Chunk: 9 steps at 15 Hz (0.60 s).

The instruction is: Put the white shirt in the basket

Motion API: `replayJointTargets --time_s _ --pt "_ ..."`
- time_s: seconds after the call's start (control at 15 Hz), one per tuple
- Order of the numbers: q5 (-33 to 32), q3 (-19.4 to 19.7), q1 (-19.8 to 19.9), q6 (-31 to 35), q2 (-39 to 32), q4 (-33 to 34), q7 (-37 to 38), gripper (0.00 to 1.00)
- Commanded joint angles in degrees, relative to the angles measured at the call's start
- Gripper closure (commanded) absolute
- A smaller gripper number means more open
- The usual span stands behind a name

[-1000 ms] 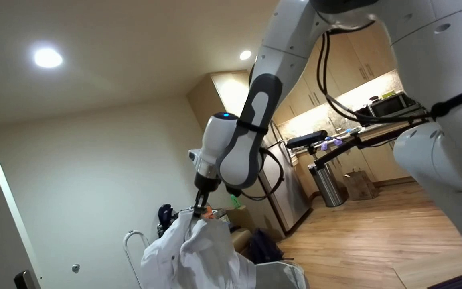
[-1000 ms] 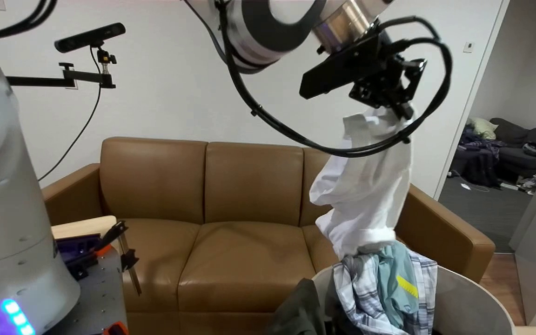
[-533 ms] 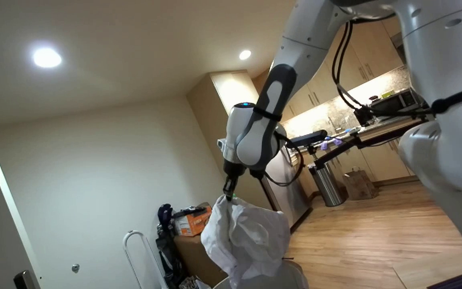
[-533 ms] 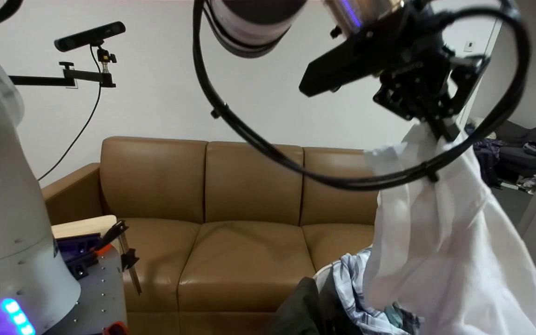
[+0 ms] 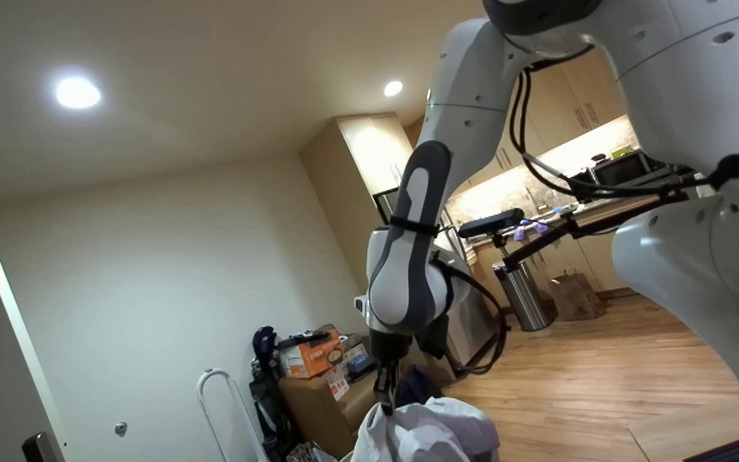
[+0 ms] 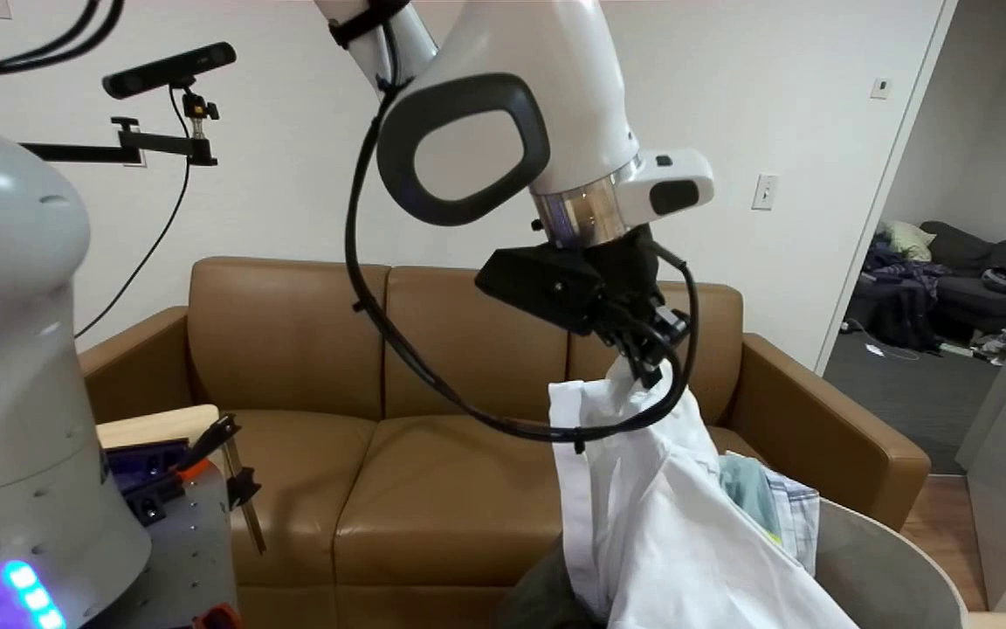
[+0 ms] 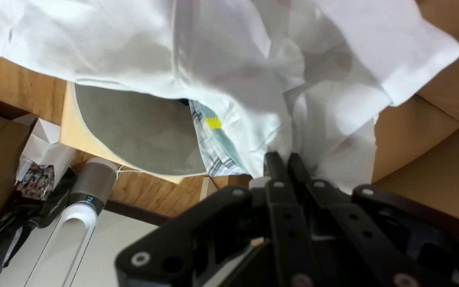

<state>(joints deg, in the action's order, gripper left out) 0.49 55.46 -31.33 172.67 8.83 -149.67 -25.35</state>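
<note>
The white shirt hangs bunched from my gripper in both exterior views (image 5: 430,433) (image 6: 660,515). It fills the upper part of the wrist view (image 7: 229,56). My gripper (image 7: 284,160) is shut on the shirt's top edge; it also shows in both exterior views (image 5: 385,407) (image 6: 648,376). The pale round basket (image 6: 892,568) is below, and the shirt drapes across its opening and hides much of it. The basket's open side shows in the wrist view (image 7: 138,131). Where the shirt's lower end lies cannot be told.
A teal cloth (image 6: 747,485) and a plaid shirt (image 6: 798,520) lie in the basket. A dark cloth (image 6: 547,590) is at its side. A brown sofa (image 6: 459,489) stands behind. Boxes (image 5: 312,356) and a white curved stand (image 5: 222,378) are near the wall.
My gripper first swung sideways with the shirt, then came down lower. The shirt now bunches over the basket, covering part of the plaid and teal clothes. The grip stays shut.
</note>
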Motion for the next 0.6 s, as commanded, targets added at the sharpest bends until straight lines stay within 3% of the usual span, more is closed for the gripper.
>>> replayJointTargets --time_s 0.0,0.4,0.47,0.53 --pt "0.2 0.8 -0.7 0.0 -0.4 -0.2 -0.1 0.94" --pt "0.2 0.7 -0.6 0.0 -0.4 -0.1 -0.1 0.95" --pt "-1.1 -1.3 1.2 -5.2 -5.2 3.0 3.9 0.97" --pt "-1.5 -1.0 1.0 -10.6 -5.2 4.3 3.8 0.97"
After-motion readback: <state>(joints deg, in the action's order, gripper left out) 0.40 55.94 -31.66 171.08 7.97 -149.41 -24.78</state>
